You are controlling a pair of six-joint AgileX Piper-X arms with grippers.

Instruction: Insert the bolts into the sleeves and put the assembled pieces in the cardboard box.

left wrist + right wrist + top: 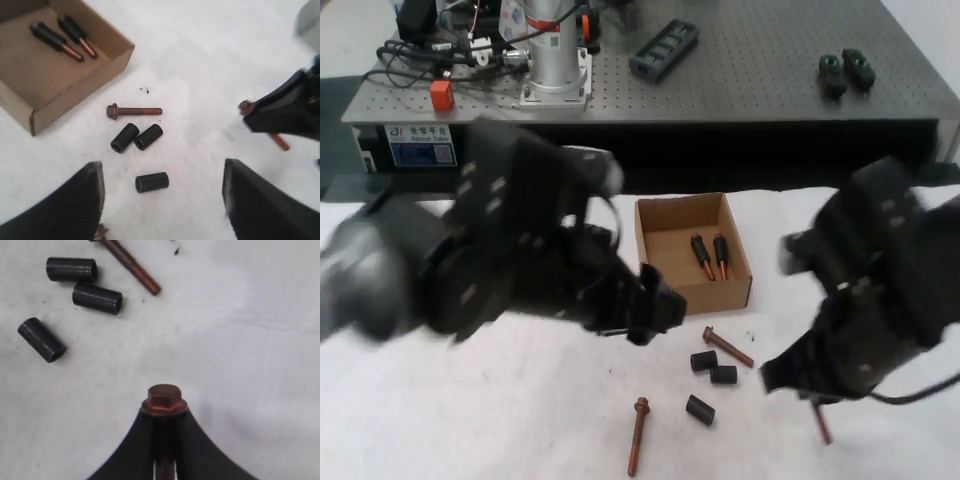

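Left arm: comes in from the left, bent, with the wrist tipped down over the counter (470, 430).
Left hand (162, 170): fingers (70, 210) spread wide, holding nothing.
Right arm: comes in from the right, with the wrist pointing down.
Right hand (165, 422): fingers (125, 455) pinched on a bolt (164, 400) just under its head, the shank sticking out beyond them.

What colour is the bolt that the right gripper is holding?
Coppery reddish-brown. The bolt clamped in the right gripper shows best in the right wrist view.
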